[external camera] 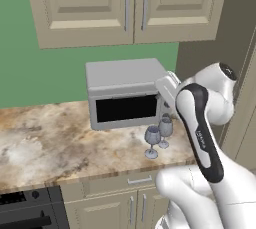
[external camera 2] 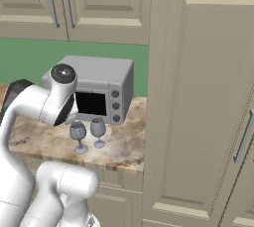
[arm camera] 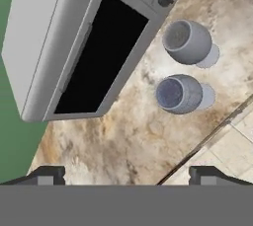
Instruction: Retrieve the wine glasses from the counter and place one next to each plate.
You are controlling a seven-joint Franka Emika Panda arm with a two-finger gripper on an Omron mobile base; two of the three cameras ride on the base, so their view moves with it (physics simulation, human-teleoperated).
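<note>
Two grey-blue wine glasses stand upright, side by side, on the tan marbled counter (external camera: pixel 55 143) just in front of the microwave. The front glass (external camera: pixel 152 141) (external camera 2: pixel 78 135) (arm camera: pixel 178 94) is nearer the counter's edge, and the rear glass (external camera: pixel 165 131) (external camera 2: pixel 98 131) (arm camera: pixel 186 42) is closer to the microwave's buttons. My gripper (arm camera: pixel 128 174) hovers above the counter looking down, open, with nothing between its fingertips (arm camera: pixel 47 173). The glasses lie ahead of it, off to the upper right in the hand view. Both plates are out of view.
A grey microwave (external camera: pixel 124 93) (external camera 2: pixel 101 86) (arm camera: pixel 74 47) sits against the green wall behind the glasses. Beige wall cabinets (external camera: pixel 127 5) hang overhead. A tall beige cabinet (external camera 2: pixel 198 102) closes off the counter's right end. A drawer and doors (external camera: pixel 125 200) are below the counter.
</note>
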